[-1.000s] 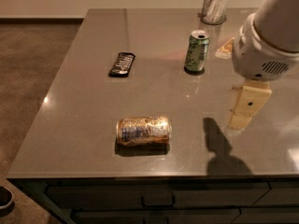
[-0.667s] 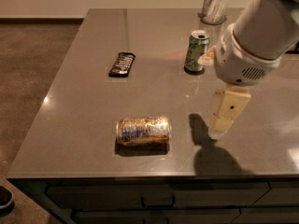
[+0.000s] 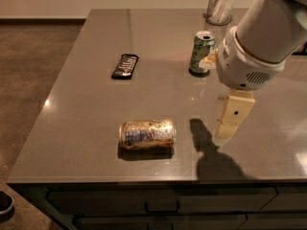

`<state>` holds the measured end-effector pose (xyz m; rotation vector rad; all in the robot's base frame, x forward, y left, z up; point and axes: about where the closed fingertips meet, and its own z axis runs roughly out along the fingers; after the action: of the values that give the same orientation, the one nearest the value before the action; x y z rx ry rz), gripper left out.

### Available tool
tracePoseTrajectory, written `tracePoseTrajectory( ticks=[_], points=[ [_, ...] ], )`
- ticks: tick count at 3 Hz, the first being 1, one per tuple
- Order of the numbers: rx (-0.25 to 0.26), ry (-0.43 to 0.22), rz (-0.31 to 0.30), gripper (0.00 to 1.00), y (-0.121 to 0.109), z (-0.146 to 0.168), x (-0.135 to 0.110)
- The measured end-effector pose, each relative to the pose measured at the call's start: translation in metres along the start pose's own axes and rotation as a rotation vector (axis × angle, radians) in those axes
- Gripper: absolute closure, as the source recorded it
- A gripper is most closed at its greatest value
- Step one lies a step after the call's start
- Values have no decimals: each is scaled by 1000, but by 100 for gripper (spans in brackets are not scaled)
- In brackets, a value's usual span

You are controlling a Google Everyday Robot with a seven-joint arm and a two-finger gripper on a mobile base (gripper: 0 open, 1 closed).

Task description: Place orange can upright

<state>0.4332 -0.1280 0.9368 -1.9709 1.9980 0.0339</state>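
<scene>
The orange can (image 3: 147, 134) lies on its side on the grey table (image 3: 96, 109), near the front edge, its length running left to right. It has an orange-gold body with a whitish-blue label patch. My gripper (image 3: 229, 120) hangs from the white arm above the table, to the right of the can and apart from it. Its cream finger points down toward the tabletop and casts a shadow between itself and the can.
A green-and-white can (image 3: 201, 52) stands upright at the back, just left of the arm. A black snack bar (image 3: 125, 66) lies at the back left. A silver canister (image 3: 221, 4) stands at the far edge. The table's front edge is just below the orange can.
The arm and gripper have moved left, toward the orange can. The can, the green can and the snack bar have not moved.
</scene>
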Motion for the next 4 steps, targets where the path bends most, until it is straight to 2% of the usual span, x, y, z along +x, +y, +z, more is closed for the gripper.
tracePoseTrajectory(
  ticks=[1, 2, 3, 4],
  points=[
    [-23, -7, -66, 0, 19, 8, -18],
    [-49, 13, -122, 0, 40, 23, -36],
    [-78, 46, -149, 0, 50, 44, -51],
    [-96, 64, -149, 0, 52, 59, -69]
  ],
)
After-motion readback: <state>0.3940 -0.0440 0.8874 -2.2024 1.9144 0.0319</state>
